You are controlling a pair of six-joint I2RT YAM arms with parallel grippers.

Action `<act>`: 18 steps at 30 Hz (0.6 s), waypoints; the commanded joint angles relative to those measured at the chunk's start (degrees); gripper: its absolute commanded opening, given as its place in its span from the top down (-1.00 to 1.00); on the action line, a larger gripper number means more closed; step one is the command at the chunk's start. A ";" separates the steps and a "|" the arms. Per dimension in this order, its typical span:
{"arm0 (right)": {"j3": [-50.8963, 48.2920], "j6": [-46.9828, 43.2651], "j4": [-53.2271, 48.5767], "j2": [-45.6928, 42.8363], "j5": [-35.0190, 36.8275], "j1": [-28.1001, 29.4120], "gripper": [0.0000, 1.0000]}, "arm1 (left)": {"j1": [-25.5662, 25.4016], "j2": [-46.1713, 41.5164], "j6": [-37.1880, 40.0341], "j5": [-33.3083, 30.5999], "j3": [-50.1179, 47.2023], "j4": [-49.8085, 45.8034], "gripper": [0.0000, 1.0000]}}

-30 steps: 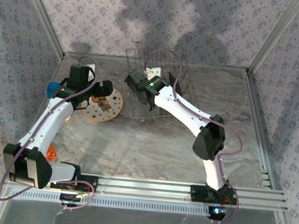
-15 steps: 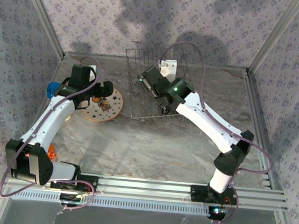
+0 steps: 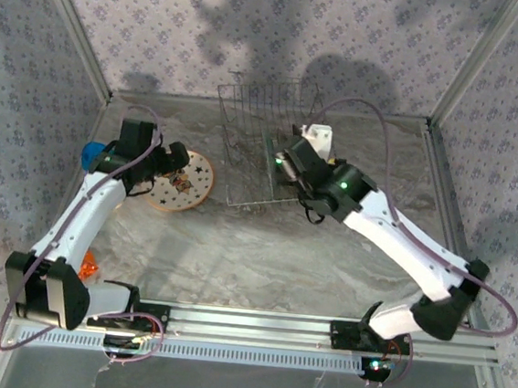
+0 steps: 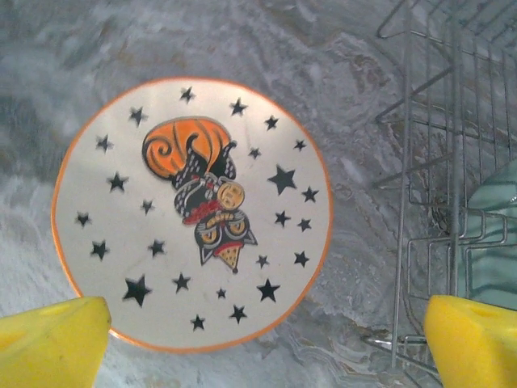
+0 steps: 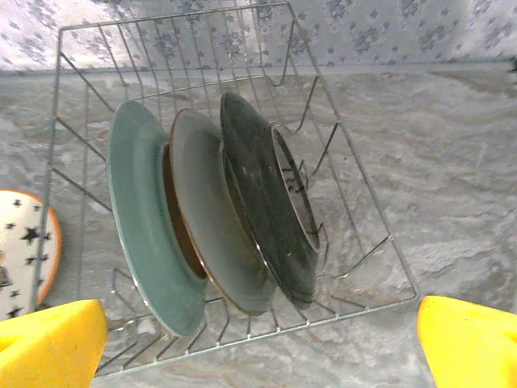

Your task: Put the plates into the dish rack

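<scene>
Three of the plates stood on edge in the dish rack (image 5: 174, 16), side by side with their faces parallel and all leaning the same way: the pale teal plate (image 5: 141, 218) at the left of the right wrist view, the grey-green plate (image 5: 206, 218) in the middle and the glossy black plate (image 5: 262, 210) at the right, each close against its neighbour. The row ran across the rack, so every rim pointed up through the wires. The cream plate (image 4: 190, 214) lay flat and face up on the table (image 3: 263, 249), just beside the rack's left side and apart from it. It had a thin orange rim and scattered black stars, and its picture (an orange swirled shape above a dark figure) ran lengthwise from upper left to lower right in the left wrist view. The left pincer (image 4: 258, 343) hung above this plate's near edge with its yellow pads spread wide, one at each lower corner of that view and nothing between them. The right pincer (image 5: 258, 339) faced the loaded rack from the near side, likewise wide open and holding nothing. In the top view a small blue cup (image 3: 91, 155) sat on the table to the left of the cream plate, beyond the left arm.
</scene>
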 commanded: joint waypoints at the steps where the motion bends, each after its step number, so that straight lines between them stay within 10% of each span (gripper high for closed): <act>1: -6.64 1.01 6.83 -5.67 -9.65 -2.01 -1.00 | 1.71 -0.75 -7.73 3.70 -3.84 3.05 -0.98; 9: -26.59 1.82 21.51 -17.59 -38.46 -14.71 -1.00 | 6.58 -0.21 -13.09 12.22 -13.28 11.24 -0.95; 18: -37.37 4.82 22.59 -24.46 -42.11 -18.37 -1.00 | 9.43 -1.53 -16.54 15.68 -22.47 19.23 -0.87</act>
